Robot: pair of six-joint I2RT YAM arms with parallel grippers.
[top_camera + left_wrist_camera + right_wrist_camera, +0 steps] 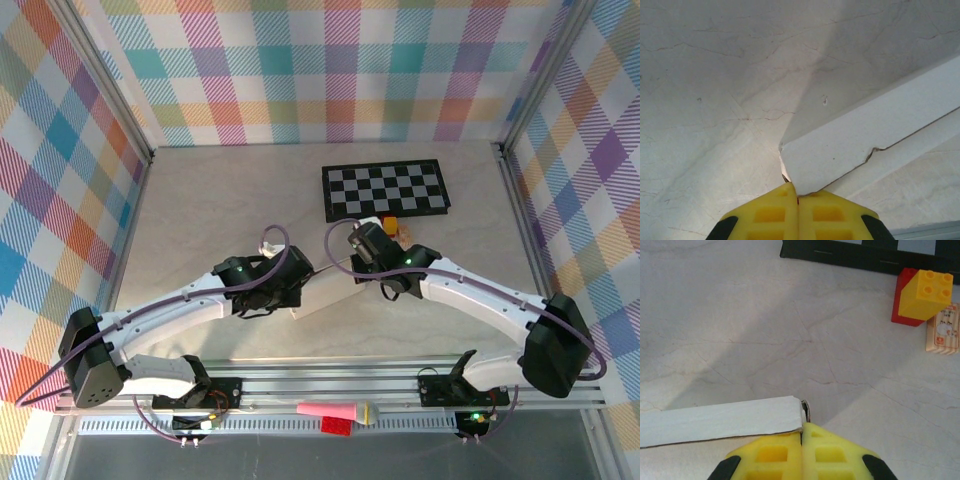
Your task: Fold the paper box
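One white cardboard paper box, one black-and-white checkerboard mat; at its near edge one yellow plastic brick, one red plastic brick, one printed card.

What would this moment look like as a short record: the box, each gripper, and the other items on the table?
box: white thin cardboard paper box, a slim long shape with a seam along it, spanning between the two grippers
left: left gripper, yellow fingers closed on one end corner of the box
right: right gripper, yellow fingers closed on the other end
surface: pale marbled table
others: black-and-white checkerboard mat; yellow toy brick stacked on red toy brick; small printed card beside them
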